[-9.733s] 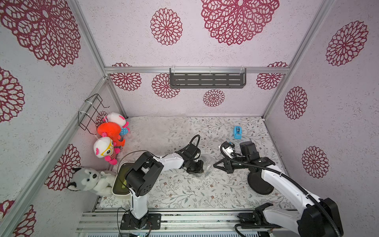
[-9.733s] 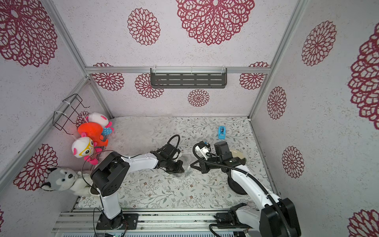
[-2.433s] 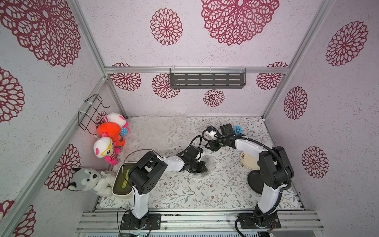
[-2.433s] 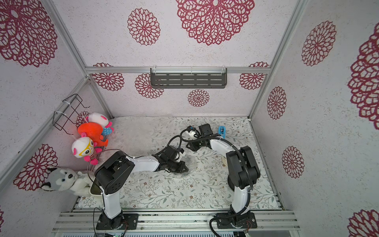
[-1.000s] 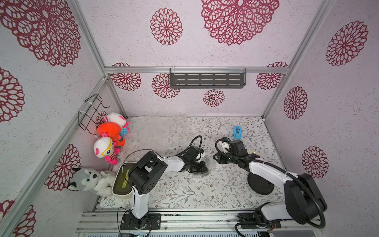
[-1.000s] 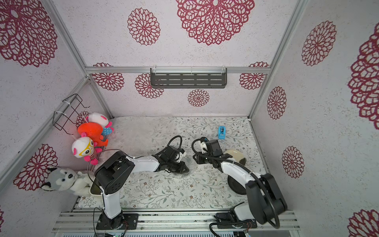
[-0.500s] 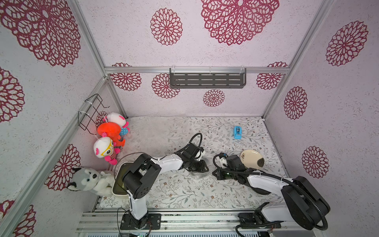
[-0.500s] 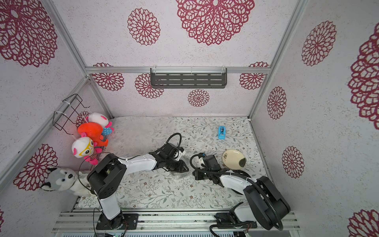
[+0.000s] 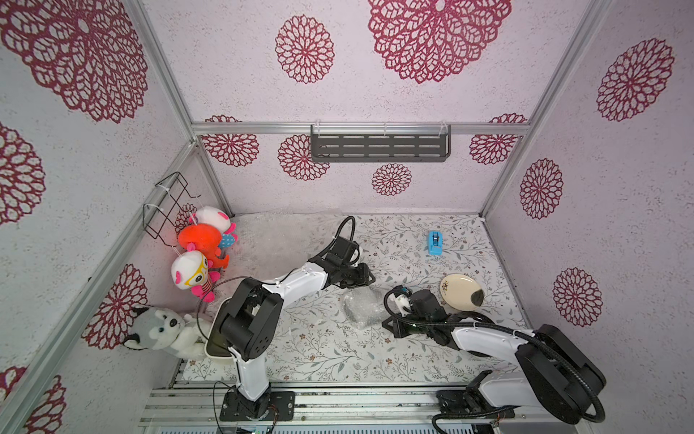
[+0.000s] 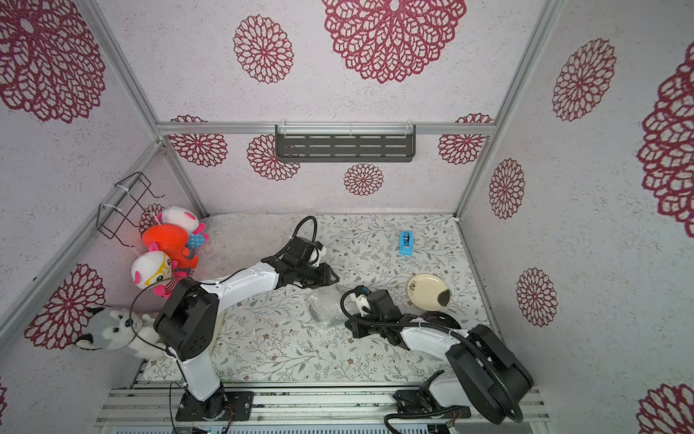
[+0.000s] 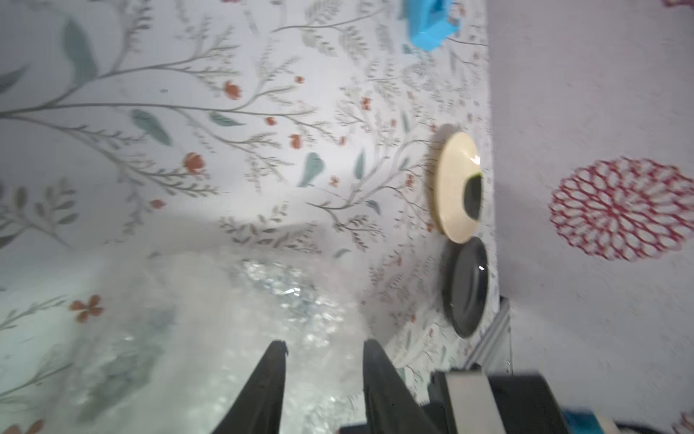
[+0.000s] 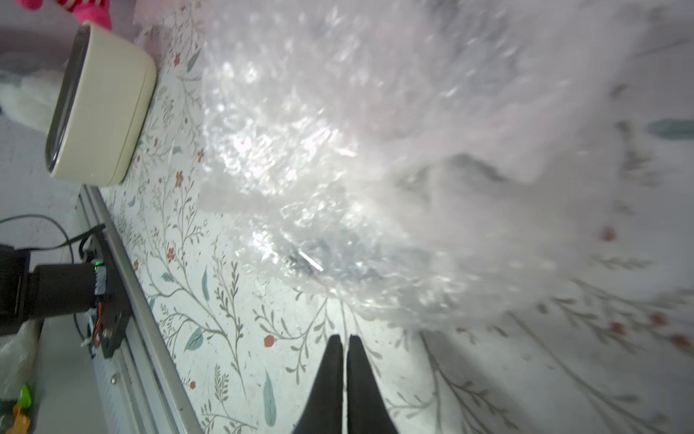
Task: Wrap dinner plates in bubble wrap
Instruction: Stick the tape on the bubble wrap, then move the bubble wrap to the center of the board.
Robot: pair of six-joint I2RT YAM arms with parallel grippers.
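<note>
So, left to right: a spare flat sheet [image 9: 270, 240] of bubble wrap lies well left of and behind the bundle [image 9: 360, 306]. The bundle is crumpled wrap sitting mid-bench [image 9: 319, 357]. Something dark shows through it, I'd guess a plate, but I can't tell for sure.

The left arm [image 9: 300, 282] reaches in over the bundle's far edge. The left jaws are partly open with nothing between them and wrap right under the tips. Just right of the bundle, the right arm [image 9: 484, 334] lies low. The right jaws are pressed together and empty, tips aimed at the bundle's edge and just short of it in the wrist view. Further right of the bundle sit the cream plate [image 9: 460, 297] and, beside it, the black plate [image 11: 467, 289], both bare.

My read: this is the fold-and-tuck stage on the first plate, and the flaps look loose. For the next move, one set of jaws needs to pin the bundle. The other should pinch a flap near its edge and fold it over, since crinkly wrap likely springs back. Two plates to go.
</note>
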